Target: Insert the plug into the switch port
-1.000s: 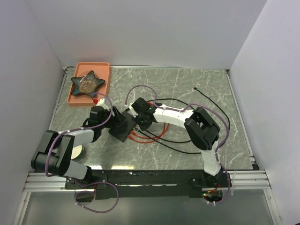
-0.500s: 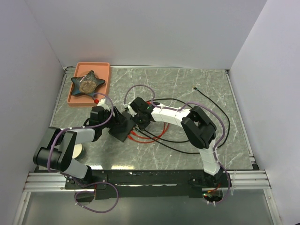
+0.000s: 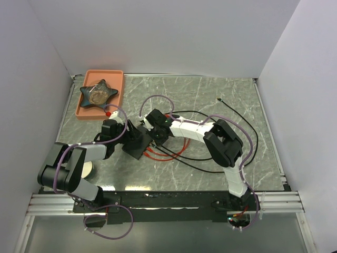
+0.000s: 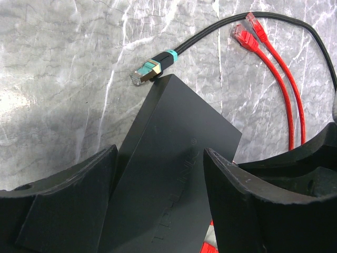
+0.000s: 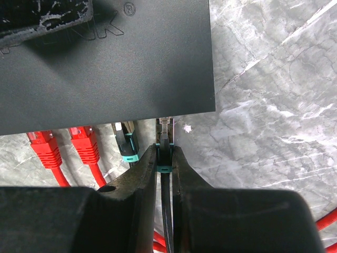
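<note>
The switch [image 3: 135,144] is a flat matte-black box lying at table centre-left. In the left wrist view my left gripper [image 4: 160,153] has its fingers part open at the two sides of the switch [image 4: 174,158]. My right gripper [image 5: 164,150] is shut on a black plug with a teal band [image 5: 165,138]. The plug's clear tip touches the switch's socket edge [image 5: 174,112] near the right end; I cannot tell how far in it is. Another black teal-banded plug [image 5: 126,141] and two red plugs [image 5: 45,147] sit along the same edge. In the top view the right gripper [image 3: 153,135] is against the switch.
An orange tray [image 3: 116,79] with a dark star-shaped dish [image 3: 98,92] stands at the back left. Red cables [image 3: 166,154] and black cables [image 3: 231,118] loop right of the switch. A loose black plug [image 4: 150,67] lies by the switch's far corner. A white disc [image 3: 87,169] sits under the left arm.
The right arm has shifted slightly left, bringing its gripper and plug closer against the switch. The left arm and the switch have barely moved.
</note>
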Robot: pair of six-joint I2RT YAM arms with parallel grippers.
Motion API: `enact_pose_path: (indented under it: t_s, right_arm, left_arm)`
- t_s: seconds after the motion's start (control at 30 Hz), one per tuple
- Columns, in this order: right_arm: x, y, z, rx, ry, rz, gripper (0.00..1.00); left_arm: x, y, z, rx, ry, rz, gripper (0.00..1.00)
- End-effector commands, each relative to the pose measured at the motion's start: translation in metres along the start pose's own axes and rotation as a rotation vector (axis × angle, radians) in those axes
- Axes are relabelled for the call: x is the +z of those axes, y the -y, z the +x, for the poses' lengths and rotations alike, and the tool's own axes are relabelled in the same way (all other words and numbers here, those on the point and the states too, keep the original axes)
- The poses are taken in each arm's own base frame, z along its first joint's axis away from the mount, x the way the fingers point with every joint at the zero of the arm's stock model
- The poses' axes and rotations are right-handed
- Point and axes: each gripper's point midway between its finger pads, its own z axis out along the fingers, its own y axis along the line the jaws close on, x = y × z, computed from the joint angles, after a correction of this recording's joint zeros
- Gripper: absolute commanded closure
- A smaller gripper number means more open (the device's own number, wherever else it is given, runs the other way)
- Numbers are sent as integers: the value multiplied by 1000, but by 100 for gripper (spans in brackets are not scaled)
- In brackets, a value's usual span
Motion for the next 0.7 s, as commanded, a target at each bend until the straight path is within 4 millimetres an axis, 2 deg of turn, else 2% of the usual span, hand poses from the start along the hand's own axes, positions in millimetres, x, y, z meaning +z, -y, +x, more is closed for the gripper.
enact_pose_path:
  t_s: [0.0, 0.67]
  right_arm:
    - [-4, -4, -27, 5, 92, -4, 100]
    - [-13, -2, -44, 1, 157, 22, 100]
  left_arm:
    - [2, 12, 0, 8, -6, 64, 29]
    - [1, 14, 1, 11, -11, 78, 30]
